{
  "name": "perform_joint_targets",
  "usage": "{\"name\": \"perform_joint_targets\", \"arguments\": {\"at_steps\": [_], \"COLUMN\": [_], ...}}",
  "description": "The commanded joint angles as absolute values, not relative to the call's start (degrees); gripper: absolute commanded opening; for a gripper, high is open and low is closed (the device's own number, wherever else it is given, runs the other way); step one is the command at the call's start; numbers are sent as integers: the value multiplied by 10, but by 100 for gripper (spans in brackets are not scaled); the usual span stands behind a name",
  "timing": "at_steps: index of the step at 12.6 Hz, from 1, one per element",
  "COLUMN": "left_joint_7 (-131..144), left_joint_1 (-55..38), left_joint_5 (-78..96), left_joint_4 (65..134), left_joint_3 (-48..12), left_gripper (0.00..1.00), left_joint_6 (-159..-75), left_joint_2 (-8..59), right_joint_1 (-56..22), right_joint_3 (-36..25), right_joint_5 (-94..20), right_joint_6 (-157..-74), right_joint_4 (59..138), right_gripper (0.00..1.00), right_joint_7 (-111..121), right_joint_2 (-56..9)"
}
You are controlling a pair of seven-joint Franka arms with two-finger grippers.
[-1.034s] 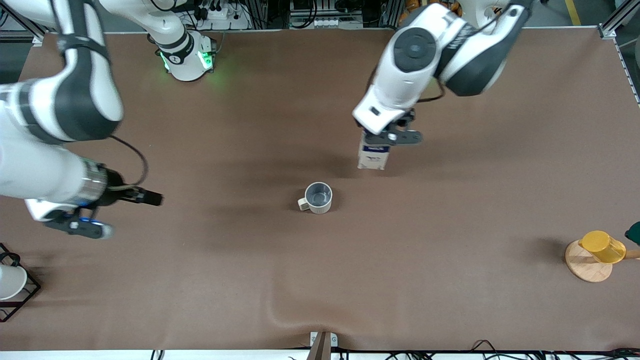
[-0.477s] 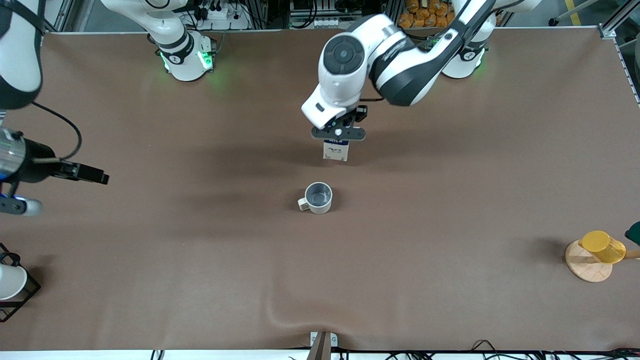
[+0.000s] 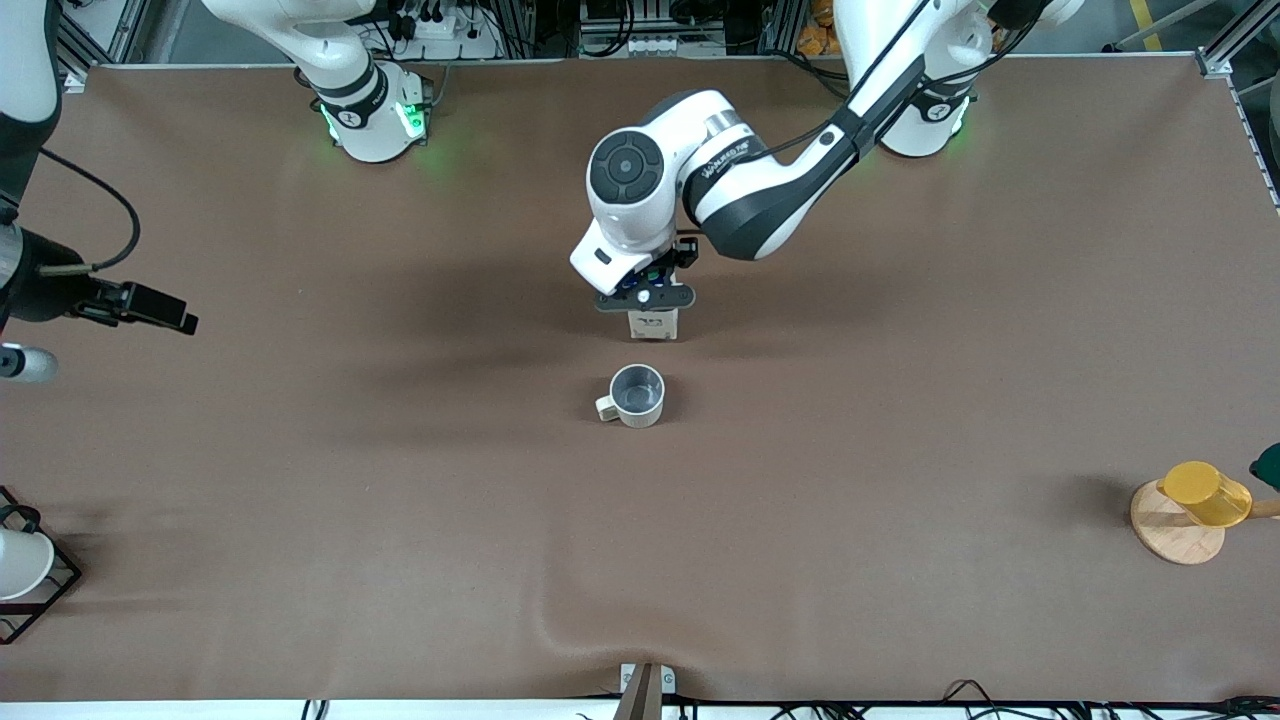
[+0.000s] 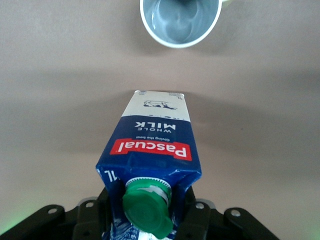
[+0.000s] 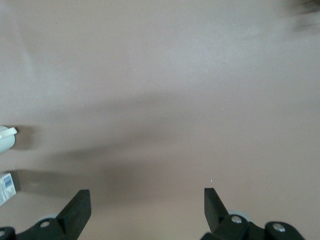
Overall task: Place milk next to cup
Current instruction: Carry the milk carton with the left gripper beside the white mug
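Note:
The milk (image 3: 652,326) is a dark blue carton with a green cap, a red band and a white lower part. My left gripper (image 3: 648,297) is shut on its top and holds it upright. It is just farther from the front camera than the cup (image 3: 636,395), with a small gap between them. I cannot tell if its foot touches the table. The left wrist view shows the milk (image 4: 150,145) between my gripper (image 4: 147,215) and the beige, grey-blue-lined cup (image 4: 180,20). My right gripper (image 3: 140,316) waits at the right arm's end of the table, open and empty (image 5: 145,205).
A yellow cup (image 3: 1205,493) lies on a wooden disc (image 3: 1172,538) at the left arm's end, near the front camera. A white cup in a black wire rack (image 3: 22,565) stands at the right arm's end. The brown cloth has a ridge (image 3: 560,625) at its front edge.
My left gripper has carried the milk toward the right arm's end and down, close to the cup. My right arm has drawn back toward its own end of the table.

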State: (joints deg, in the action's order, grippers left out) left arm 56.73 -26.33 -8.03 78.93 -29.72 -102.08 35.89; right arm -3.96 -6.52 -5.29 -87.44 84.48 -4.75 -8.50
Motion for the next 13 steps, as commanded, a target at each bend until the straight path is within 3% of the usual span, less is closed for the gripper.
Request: {"name": "perform_joint_targets", "arguments": {"at_steps": [1, 9, 10, 11, 13], "left_joint_7": [575, 570, 570, 570, 571], "left_joint_1": [-271, -274, -273, -274, -275], "left_joint_5": [-98, -99, -99, -103, -121], "left_joint_4": [747, 748, 749, 751, 752], "left_joint_3": [-294, -282, -282, -282, -283], "left_gripper": [57, 62, 70, 100, 100], "left_joint_6": [-1019, -1048, -1048, -1046, -1038], "left_joint_2": [385, 391, 389, 386, 367], "right_joint_1": [-25, 44, 44, 44, 44], "right_joint_3": [-53, -53, -53, -53, -52], "right_joint_5": [-44, -43, -43, -43, -43], "right_joint_6": [-890, -882, -882, -875, -876], "right_joint_4": [903, 911, 911, 911, 911], "right_gripper": [100, 100, 100, 100, 100], "right_joint_7": [-27, 122, 122, 116, 106], "right_joint_2": [-33, -20, -19, -18, -11]}}
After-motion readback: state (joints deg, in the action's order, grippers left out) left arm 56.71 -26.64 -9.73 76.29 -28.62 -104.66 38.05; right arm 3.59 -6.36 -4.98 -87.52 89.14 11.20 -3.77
